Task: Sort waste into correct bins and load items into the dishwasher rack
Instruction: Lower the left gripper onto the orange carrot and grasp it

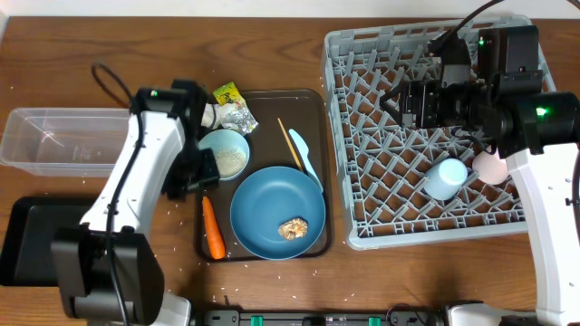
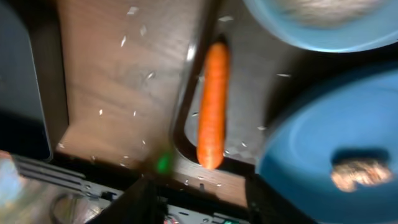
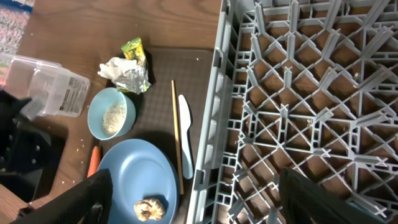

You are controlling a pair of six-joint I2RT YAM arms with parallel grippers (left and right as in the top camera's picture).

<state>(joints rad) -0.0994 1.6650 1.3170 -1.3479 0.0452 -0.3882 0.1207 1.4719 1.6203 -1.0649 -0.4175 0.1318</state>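
Your smooth, tapered orange carrot (image 2: 212,106) lay along left edge of dark brown serving tray (image 1: 263,100), just beside large round blue plate (image 1: 263,204). Your left claw (image 2: 205,202) stood apart, empty, near carrot tip. Right claw (image 3: 205,205) stood apart over grey lattice rack (image 3: 298,93). Overhead view showed light blue cup (image 1: 446,177) in rack.

A serving tray (image 1: 267,113) is placed at the centre of the overhead view, with the rack (image 1: 335,136) to its right. On the tray, the plate (image 1: 263,204) is set at the lower right with the food lump (image 1: 292,228) on it. The bowl (image 1: 224,152) is set to the plate's upper left and the carrot (image 1: 213,228) along the tray's lower left edge. The chopstick (image 1: 290,143) and knife (image 1: 304,154) are laid side by side near the right edge, and the wrappers (image 1: 231,104) at the upper left corner. A cup (image 1: 446,177) and a second cup (image 1: 492,167) are seated in the rack's lower right. The tub (image 1: 54,140) is found at the left of the frame, the flat tray (image 1: 23,244) below it.
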